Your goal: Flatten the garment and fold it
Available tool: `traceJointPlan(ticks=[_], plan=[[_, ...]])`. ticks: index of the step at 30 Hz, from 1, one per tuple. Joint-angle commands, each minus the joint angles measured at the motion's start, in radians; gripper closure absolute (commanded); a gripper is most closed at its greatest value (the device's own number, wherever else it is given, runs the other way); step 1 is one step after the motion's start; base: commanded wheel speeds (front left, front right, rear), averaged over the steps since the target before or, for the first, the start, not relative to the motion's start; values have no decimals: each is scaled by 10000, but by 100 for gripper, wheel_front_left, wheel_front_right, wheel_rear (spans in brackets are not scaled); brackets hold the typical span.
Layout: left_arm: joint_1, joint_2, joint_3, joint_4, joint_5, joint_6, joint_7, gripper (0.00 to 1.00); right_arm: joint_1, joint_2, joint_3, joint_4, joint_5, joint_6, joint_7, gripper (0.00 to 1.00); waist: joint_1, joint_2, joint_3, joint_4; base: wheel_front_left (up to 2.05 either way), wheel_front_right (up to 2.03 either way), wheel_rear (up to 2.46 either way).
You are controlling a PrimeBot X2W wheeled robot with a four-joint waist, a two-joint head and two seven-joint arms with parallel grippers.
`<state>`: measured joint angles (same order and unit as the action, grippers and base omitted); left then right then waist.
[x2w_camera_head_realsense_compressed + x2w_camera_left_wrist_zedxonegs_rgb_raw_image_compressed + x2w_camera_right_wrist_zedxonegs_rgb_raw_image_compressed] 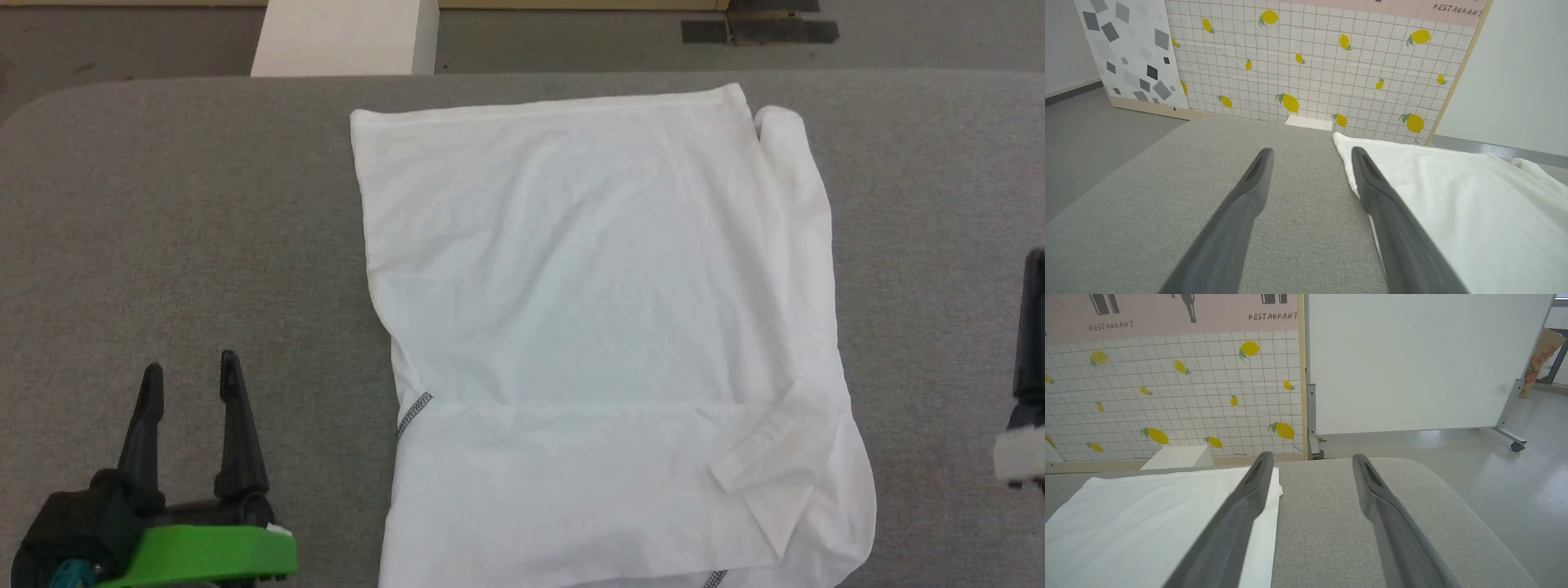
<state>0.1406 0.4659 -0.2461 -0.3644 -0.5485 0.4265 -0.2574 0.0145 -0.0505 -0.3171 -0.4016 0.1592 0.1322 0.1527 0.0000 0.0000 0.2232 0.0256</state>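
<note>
The left claw and right claw are released, empty — I would pinch the garment at both near corners evenly

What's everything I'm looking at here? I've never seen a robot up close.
shirt: one, white, spread mid-table, a sleeve folded across it.
table: one, grey cloth top, under the shirt.
box: one, white, beyond the table's far edge.
lemon-print wall panel: one, white tiles with yellow lemons, behind the table.
board on wheels: one, white, beside that panel.
left hand: one, dark fingers, green base, open, left of the shirt.
right hand: one, dark fingers, open, right of the shirt.
</note>
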Motion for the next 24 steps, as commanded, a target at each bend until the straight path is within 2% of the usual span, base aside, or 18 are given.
traceJointPlan(ticks=[1, 4, 9, 13, 17, 24], plan=[[-315, -127, 66, 0, 176, -155, -42, 0, -730, 3, 119, -130, -208, -15, 353, 0, 0, 0, 571, 66, 0, 0, 0], [-621, -318, 157, 24, 359, -397, -42, 0, -2073, -1, 286, -127, -479, -15, 1288, 0, 0, 0, 1103, 127, 0, 0, 0], [-1044, -610, 379, 44, 614, -723, -43, 0, -4744, -817, 536, 730, -380, -15, 3039, 0, 0, 0, 2061, 385, 0, 0, 0], [-1369, -881, 419, 110, 745, -1012, -43, 0, -6622, -1137, 356, 1709, -186, -15, 3946, 0, 0, 0, 2775, 678, 0, 0, 0], [-1772, -1196, 308, 282, 912, -1351, -43, 0, -7853, -1459, 213, 2818, -378, -15, 4892, 0, 0, 0, 3401, 1052, 0, 0, 0], [-2224, -1704, 315, 547, 1195, -1823, -43, 0, -9012, -1897, 165, 4190, -899, -15, 6760, 0, 0, 0, 4149, 1646, 0, 0, 0]])
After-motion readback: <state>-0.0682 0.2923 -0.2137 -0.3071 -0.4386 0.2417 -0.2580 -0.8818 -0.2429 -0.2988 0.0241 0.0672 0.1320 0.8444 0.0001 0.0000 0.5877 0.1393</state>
